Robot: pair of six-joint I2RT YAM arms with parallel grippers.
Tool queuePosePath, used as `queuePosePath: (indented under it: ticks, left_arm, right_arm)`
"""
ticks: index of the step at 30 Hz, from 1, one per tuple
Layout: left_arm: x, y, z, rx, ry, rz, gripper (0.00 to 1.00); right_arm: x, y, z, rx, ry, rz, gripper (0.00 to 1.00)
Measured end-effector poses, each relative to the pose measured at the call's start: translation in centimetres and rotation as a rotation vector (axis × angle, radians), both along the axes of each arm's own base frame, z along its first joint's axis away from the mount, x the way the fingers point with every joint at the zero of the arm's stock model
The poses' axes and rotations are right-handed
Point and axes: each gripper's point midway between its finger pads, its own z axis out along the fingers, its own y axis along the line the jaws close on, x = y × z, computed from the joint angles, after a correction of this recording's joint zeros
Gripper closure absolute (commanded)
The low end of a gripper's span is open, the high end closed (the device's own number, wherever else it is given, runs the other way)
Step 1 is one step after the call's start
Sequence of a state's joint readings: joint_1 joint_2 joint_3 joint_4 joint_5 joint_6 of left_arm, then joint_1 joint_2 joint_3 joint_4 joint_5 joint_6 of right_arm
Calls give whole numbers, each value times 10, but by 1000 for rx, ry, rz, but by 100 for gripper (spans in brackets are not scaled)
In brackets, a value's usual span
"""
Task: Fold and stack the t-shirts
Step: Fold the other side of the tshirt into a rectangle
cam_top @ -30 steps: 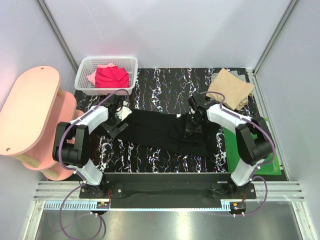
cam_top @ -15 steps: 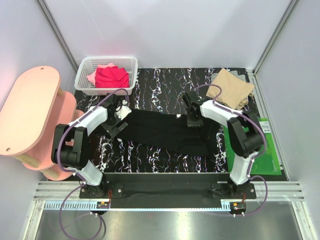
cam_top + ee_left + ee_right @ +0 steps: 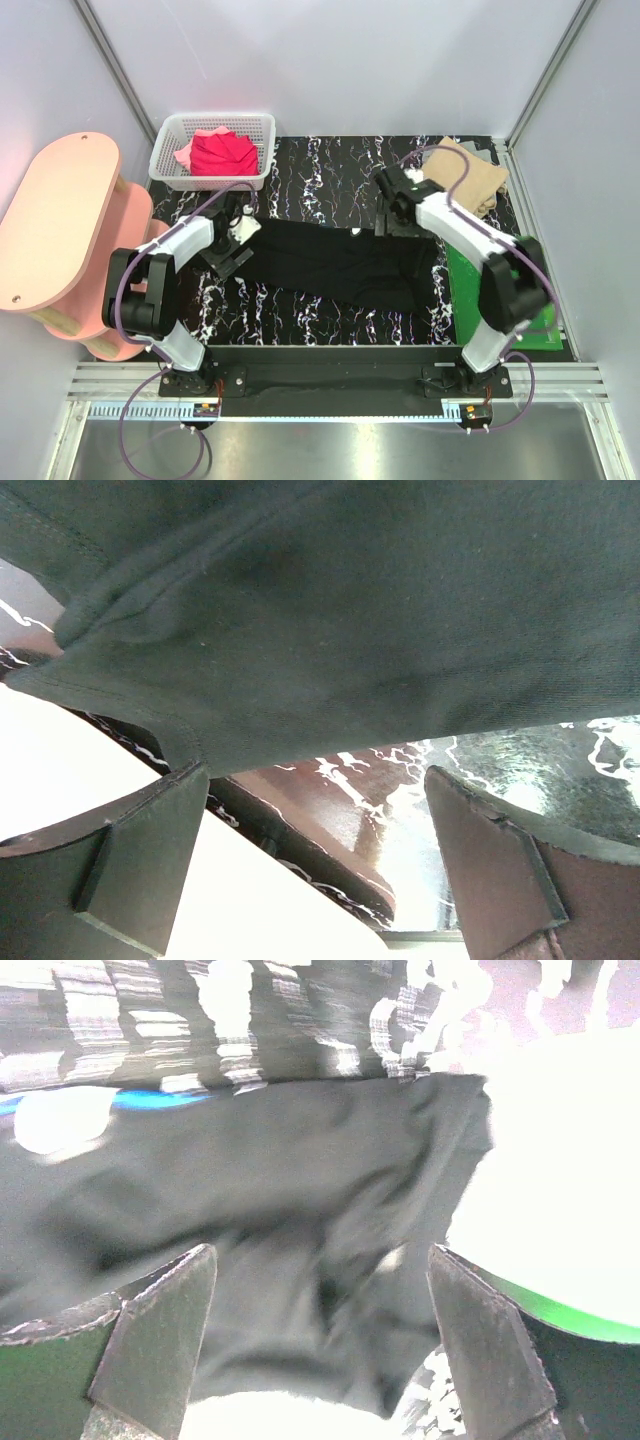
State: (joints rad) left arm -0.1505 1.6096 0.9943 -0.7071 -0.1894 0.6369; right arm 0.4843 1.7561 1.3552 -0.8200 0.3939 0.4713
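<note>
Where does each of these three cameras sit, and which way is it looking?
Top external: fixed above and behind the arms, looking down on the marbled table; the left arm and right arm show whole.
Left wrist: on the left arm, looking past the open left tool at an edge of the black t-shirt; its two fingers show.
Right wrist: on the right arm, looking past the open right tool at that shirt, blurred; its two fingers show.
Shared: all three see the black t-shirt.

The marbled table bears a black t-shirt, basket and green board.
</note>
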Motion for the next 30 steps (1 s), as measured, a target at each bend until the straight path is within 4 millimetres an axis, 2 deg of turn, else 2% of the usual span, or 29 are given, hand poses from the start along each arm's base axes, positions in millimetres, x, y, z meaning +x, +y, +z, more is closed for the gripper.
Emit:
queuePosePath:
  ticks: [3,4,6,7,9,11,12,14,16,24,27,30]
  left_arm:
    - [-1,3,-2,1,3,7,4]
    - [0,5,-2,0,-4,14,4]
    - [2,8,-2,-3,-12,26,4]
    - [3,10,-2,-3,-16,32,4]
    - [3,12,-2,-5,-20,42,4]
    - [3,15,-2,-5,-20,49,4]
    - [3,15,-2,-5,-22,52,4]
    - [4,17,-1,-6,-26,57,4]
    - [6,17,-1,-10,-33,61,4]
    - [3,17,2,-30,-26,65,2]
    - [-1,10,22,-73,-27,57,1]
    - [10,-2,58,-145,-93,42,1]
  right_arm:
    - [-6,21,53,173,-86,47,9]
    - [-14,36,70,278,-97,87,9]
    - [-29,59,83,437,-94,140,10]
    - [-39,72,82,522,-83,169,11]
    - [-70,87,59,633,16,183,12]
    - [-102,91,18,679,157,155,12]
    - [-123,87,-9,680,252,115,12]
    - [-144,79,-34,659,347,60,13]
    - [-158,73,-50,639,405,17,14]
    - [-146,57,-67,520,378,-45,13]
    - [-142,54,-67,496,365,-46,14]
    - [-142,54,-65,494,365,-40,14]
